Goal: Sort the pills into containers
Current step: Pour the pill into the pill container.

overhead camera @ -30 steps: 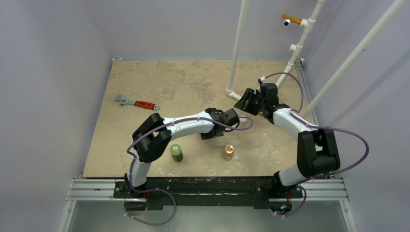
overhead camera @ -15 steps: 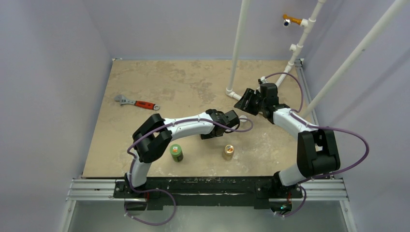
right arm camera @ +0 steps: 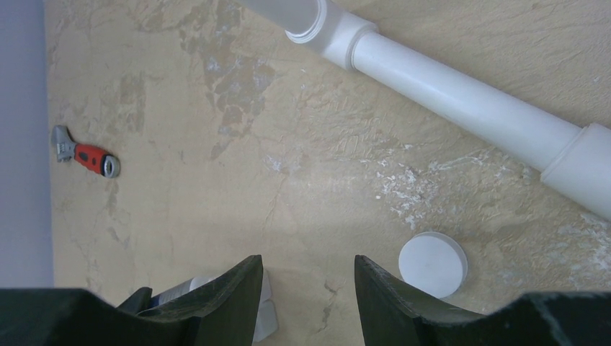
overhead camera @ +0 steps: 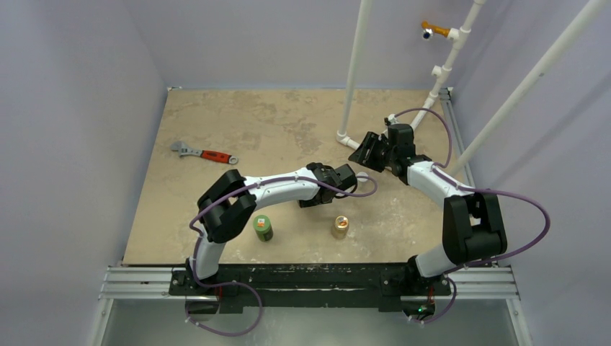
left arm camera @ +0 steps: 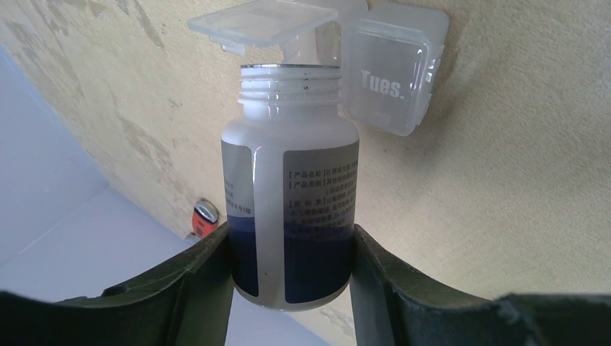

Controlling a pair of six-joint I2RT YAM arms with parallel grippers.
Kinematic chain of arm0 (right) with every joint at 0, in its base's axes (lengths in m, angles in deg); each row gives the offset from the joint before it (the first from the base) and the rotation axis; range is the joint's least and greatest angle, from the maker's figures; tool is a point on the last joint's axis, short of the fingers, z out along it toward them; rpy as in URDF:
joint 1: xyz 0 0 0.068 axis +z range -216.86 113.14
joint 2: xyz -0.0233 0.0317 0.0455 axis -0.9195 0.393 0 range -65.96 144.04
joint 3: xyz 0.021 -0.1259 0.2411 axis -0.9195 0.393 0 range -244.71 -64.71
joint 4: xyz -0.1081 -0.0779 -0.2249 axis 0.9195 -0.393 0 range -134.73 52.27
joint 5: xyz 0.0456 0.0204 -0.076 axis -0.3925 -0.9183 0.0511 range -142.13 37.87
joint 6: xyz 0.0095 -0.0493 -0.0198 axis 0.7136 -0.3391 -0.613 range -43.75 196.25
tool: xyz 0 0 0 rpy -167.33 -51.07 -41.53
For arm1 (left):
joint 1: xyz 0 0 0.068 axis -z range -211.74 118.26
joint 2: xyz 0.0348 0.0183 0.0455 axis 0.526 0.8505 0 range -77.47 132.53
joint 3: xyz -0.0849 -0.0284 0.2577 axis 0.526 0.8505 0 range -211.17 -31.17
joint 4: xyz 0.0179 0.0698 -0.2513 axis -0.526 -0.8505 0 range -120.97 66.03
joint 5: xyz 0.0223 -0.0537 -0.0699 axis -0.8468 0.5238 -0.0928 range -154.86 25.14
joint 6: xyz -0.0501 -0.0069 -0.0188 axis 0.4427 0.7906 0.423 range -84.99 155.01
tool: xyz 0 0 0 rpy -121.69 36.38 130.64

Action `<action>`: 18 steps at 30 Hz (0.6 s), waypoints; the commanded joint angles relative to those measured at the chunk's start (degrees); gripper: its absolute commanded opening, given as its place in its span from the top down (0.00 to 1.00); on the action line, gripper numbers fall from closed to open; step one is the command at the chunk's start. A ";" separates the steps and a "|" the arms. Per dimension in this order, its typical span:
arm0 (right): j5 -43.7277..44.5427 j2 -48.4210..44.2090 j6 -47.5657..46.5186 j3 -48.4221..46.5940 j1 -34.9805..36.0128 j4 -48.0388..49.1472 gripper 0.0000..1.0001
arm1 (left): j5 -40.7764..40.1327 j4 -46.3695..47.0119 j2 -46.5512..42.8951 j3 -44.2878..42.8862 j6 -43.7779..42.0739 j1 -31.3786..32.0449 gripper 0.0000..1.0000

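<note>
1. No pills could be made out in any view, so whether any had reached the case could not be told.
2. The clear case (left arm camera: 393, 79) lay on the desk (left arm camera: 519, 187) just ahead of the left gripper (left arm camera: 288, 263). One lid (left arm camera: 263, 20) was flipped open, and the neighbouring compartment marked "Tues." was closed.
3. The left gripper was clenched on a white bottle (left arm camera: 292, 166). The bottle was uncapped, and its open mouth pointed at the opened compartment, very near it or touching.
4. The right gripper (right arm camera: 306, 288) hung released and empty above the desk. A white cap (right arm camera: 432, 263) lay just to its right and a wrench (right arm camera: 86, 155) well off to its left.
5. A green bottle (overhead camera: 263, 228) and a tan bottle (overhead camera: 339, 227) stood behind the left gripper, toward the arm bases.
6. The task looked to be at an early stage: the bottle was open, one compartment was open, and a pour was lined up. Filling that compartment, the others, and dealing with the remaining bottles appeared left to do.
</note>
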 commanded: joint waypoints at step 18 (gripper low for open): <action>-1.84 -0.34 0.04 0.48 -0.32 1.81 0.50 | 1.07 -0.29 -4.65 -0.76 1.85 -1.78 1.00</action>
